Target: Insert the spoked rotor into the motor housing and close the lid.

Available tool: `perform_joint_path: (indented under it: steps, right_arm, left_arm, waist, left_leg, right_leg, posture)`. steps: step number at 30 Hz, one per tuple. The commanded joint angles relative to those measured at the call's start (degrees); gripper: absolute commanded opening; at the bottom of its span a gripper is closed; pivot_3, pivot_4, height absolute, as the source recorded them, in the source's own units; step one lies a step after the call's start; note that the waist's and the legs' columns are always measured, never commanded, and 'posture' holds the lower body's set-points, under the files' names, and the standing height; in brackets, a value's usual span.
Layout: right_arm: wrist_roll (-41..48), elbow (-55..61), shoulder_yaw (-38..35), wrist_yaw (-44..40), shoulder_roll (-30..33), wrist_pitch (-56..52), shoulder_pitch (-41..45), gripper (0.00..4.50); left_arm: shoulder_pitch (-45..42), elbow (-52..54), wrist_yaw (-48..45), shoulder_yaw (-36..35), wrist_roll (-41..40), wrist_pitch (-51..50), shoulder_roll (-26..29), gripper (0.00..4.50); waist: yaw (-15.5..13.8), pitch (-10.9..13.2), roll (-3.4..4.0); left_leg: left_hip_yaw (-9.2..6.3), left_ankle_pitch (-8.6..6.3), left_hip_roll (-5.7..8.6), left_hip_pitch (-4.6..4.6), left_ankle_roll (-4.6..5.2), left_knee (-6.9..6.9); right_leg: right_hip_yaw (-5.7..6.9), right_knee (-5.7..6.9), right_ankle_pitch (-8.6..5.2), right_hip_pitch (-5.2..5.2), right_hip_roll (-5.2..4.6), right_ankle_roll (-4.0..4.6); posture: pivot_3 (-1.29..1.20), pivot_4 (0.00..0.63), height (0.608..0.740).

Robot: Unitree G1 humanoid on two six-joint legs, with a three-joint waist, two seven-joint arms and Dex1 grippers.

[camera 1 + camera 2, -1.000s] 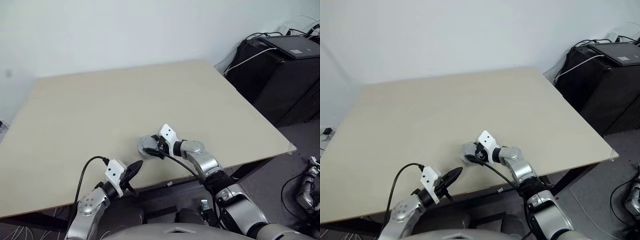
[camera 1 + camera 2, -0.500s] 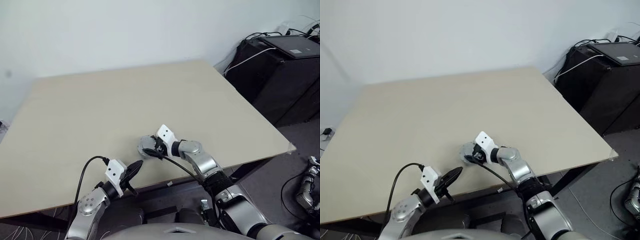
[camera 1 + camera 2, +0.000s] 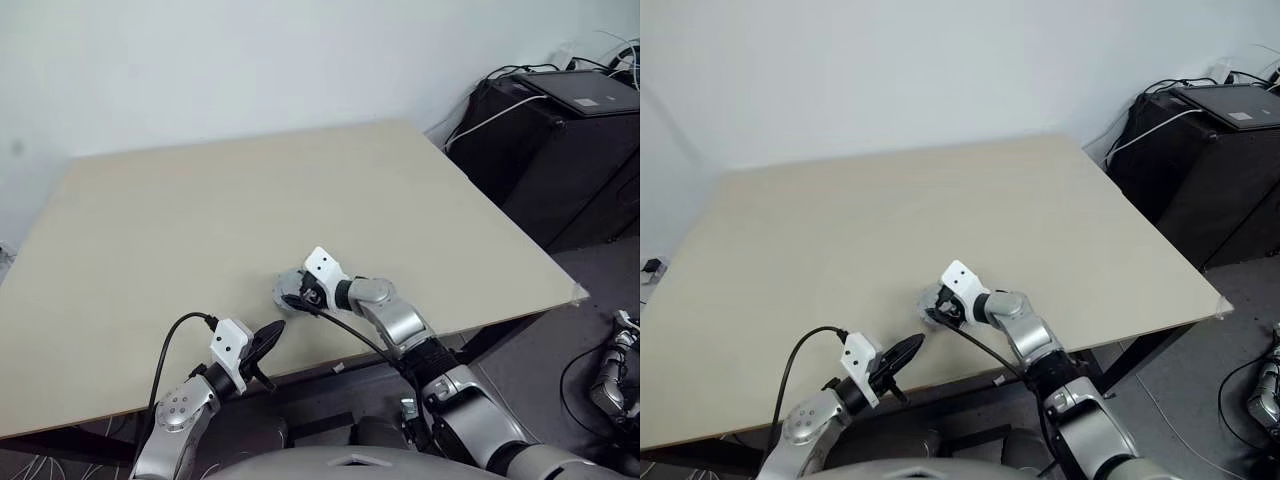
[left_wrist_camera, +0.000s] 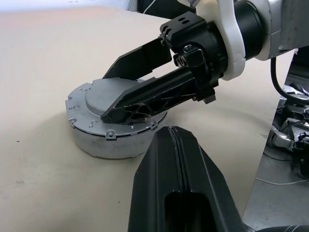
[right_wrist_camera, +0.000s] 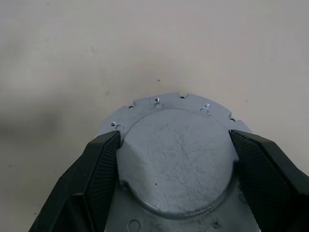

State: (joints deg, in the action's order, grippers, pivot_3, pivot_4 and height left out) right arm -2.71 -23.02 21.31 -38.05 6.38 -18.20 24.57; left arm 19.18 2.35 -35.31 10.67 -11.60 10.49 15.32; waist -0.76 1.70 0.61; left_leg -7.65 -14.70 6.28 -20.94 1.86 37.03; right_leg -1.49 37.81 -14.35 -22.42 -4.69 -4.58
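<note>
The lid (image 5: 176, 159), a pale silvery disc with a notched, holed rim and its plain grey face up, lies on a pale round body (image 4: 106, 142) near the table's front edge. My right gripper (image 5: 174, 137) reaches over it from the right, a black finger pressed against each side of the lid's raised centre. My left gripper (image 3: 272, 335) is shut and empty, just short of the lid and pointing at it. What is inside the body is covered. The spoked rotor is hidden, and I cannot tell whether the body is the motor housing.
The beige table (image 3: 200, 220) stretches far back and to both sides of the lid. Its front edge runs just under my left gripper. A black cabinet (image 3: 570, 130) with cables stands on the floor off the table's right side.
My right wrist has turned and swung slightly to the left over the lid. The lid, its body and my left gripper have stayed in place.
</note>
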Motion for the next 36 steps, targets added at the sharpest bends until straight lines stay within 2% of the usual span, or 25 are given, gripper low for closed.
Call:
perform_joint_path:
  steps: [1,12,19,23,26,29,32,36]
  right_arm:
    - [-1.91,0.61,1.25,0.25,0.65,-2.19,1.22,3.28]
    - [-1.66,2.03,1.89,-1.31,1.63,-7.84,1.34,3.28]
    - [-1.86,1.29,-0.54,3.13,0.77,-11.32,1.25,3.28]
    - [-1.87,1.61,-0.08,2.80,1.51,-11.44,0.81,3.28]
    - [-1.50,2.15,-0.03,2.59,1.59,-11.35,0.40,3.28]
    - [-1.38,2.70,0.10,2.67,1.53,-11.40,-0.10,3.28]
    - [-1.31,3.32,0.33,2.78,1.48,-11.49,-0.76,3.28]
    - [-1.21,4.21,0.48,2.89,1.46,-11.80,-1.51,3.28]
  left_arm:
    - [-0.24,2.81,0.02,-0.02,-0.41,0.40,-0.19,0.00]
    - [-0.13,2.87,-0.14,0.10,-0.50,-0.09,0.11,0.00]
    - [-0.29,2.84,-0.24,0.01,-0.56,-0.46,0.28,0.00]
    - [-0.35,2.97,-0.12,-0.19,-0.91,-1.06,0.21,0.00]
    - [-1.84,3.38,4.04,-2.42,-1.00,-1.92,-1.81,0.00]
    - [-6.34,3.34,13.84,-6.84,0.78,-8.69,-4.42,0.00]
    - [-12.22,1.89,19.40,-9.93,1.56,-17.36,-4.37,0.00]
    - [-19.19,-0.83,16.84,-10.97,-1.50,-30.30,-2.24,0.00]
  waist:
    - [-0.01,-0.01,0.03]
    - [-0.19,-0.21,0.27]
    - [-0.30,-0.24,0.32]
    - [-0.44,-0.28,0.38]
    - [-0.58,-0.27,0.38]
    - [-1.10,-0.29,0.32]
    - [-1.20,-0.32,0.32]
    - [-1.15,-0.36,0.28]
  left_leg:
    - [0.00,0.00,0.00,0.00,0.00,0.00]
    - [-0.02,0.00,0.01,0.01,-0.03,-0.01]
    - [-0.03,0.00,0.01,0.01,-0.04,-0.02]
    - [-0.03,0.00,0.02,0.02,-0.05,-0.01]
    - [-0.03,0.01,0.04,0.01,-0.06,0.02]
    - [-0.06,0.02,0.07,0.02,-0.07,0.04]
    - [-0.20,0.11,0.05,0.03,-0.21,0.04]
    - [-0.27,0.12,0.08,0.03,-0.22,0.01]
  right_leg:
    - [0.00,0.00,-0.01,0.00,0.00,-0.01]
    - [-0.03,-0.02,-0.01,0.00,0.01,-0.03]
    - [-0.03,-0.02,-0.02,0.00,0.00,-0.03]
    - [-0.03,-0.02,-0.04,0.04,-0.01,0.00]
    - [-0.04,-0.01,-0.07,0.06,-0.03,0.06]
    - [-0.04,-0.02,-0.01,0.09,-0.03,-0.05]
    - [-0.02,0.01,0.13,0.08,0.07,-0.29]
    - [0.00,-0.03,0.11,0.08,0.11,-0.24]
  posture:
    - [0.00,0.000,0.740]
    - [0.00,0.000,0.740]
    - [0.00,0.000,0.740]
    - [0.00,0.000,0.740]
    - [0.00,0.000,0.740]
    - [0.00,0.000,0.740]
    - [0.00,0.000,0.740]
    - [0.00,0.000,0.740]
